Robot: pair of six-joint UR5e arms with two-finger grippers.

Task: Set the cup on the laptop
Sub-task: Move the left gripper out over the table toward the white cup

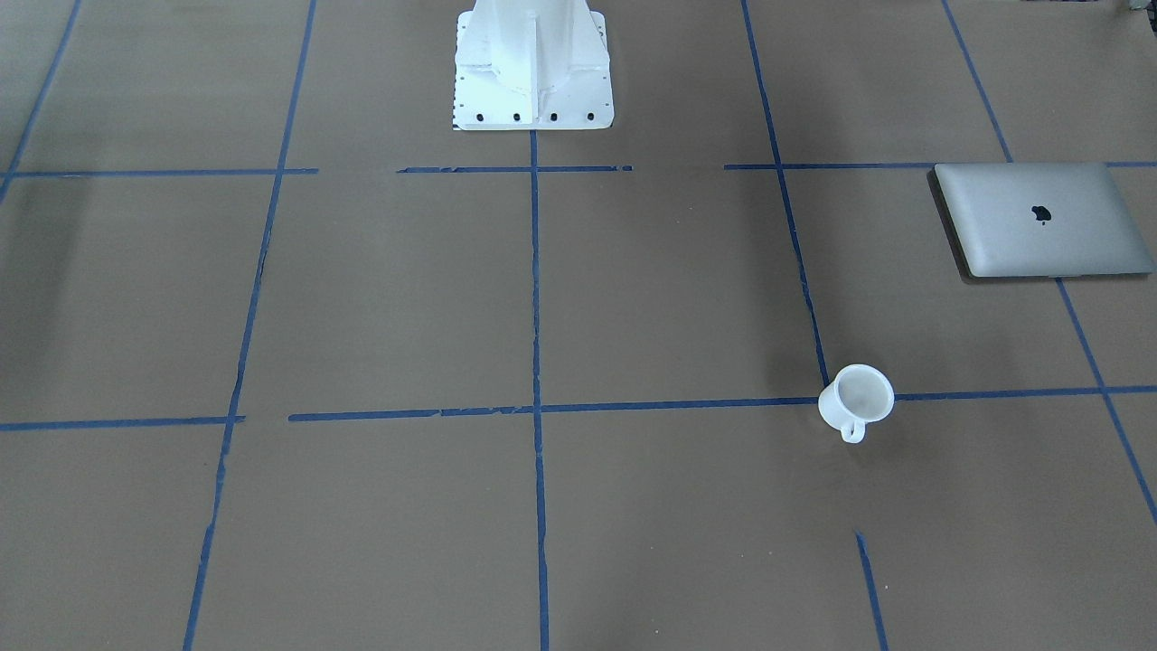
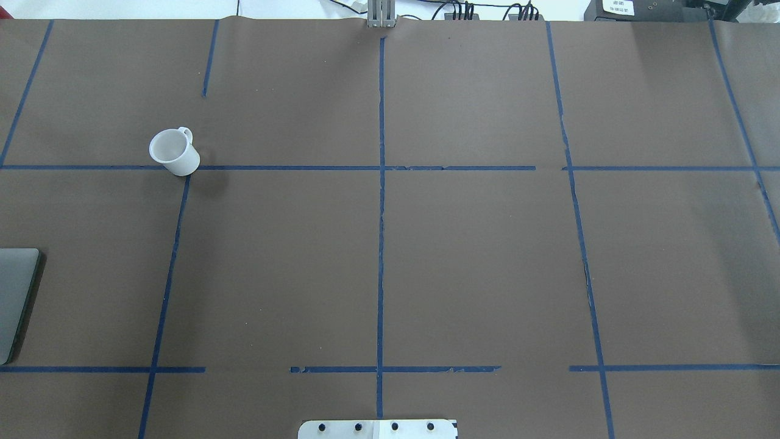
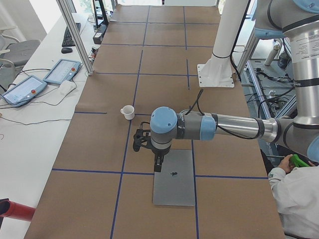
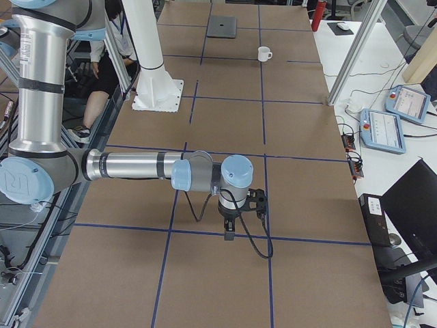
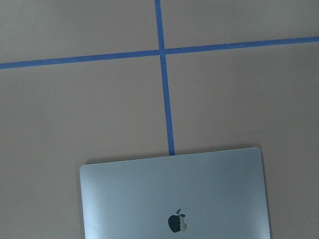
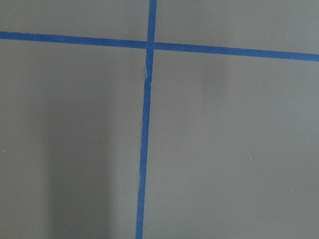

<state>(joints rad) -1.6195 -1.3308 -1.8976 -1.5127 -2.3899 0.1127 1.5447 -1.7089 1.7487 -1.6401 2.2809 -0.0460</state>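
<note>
The cup (image 1: pixel 857 396) is a small white mug standing upright on the brown table, handle toward the operators' side. It also shows in the overhead view (image 2: pixel 173 152) and in both side views (image 3: pixel 128 112) (image 4: pixel 263 53). The laptop (image 1: pixel 1044 220) lies closed and flat at the table's left end (image 2: pixel 15 299) (image 3: pixel 174 177), with its logo in the left wrist view (image 5: pixel 174 196). My left gripper (image 3: pixel 157 167) hangs above the laptop's edge nearest the cup; I cannot tell whether it is open. My right gripper (image 4: pixel 229 232) hangs over bare table far from both; I cannot tell its state.
The white robot pedestal (image 1: pixel 533 63) stands at the table's robot-side edge. Blue tape lines (image 2: pixel 381 183) grid the brown cover. Teach pendants (image 3: pixel 62 71) and cables lie on a side bench past the table edge. A seated person (image 3: pixel 296 191) is beside the robot.
</note>
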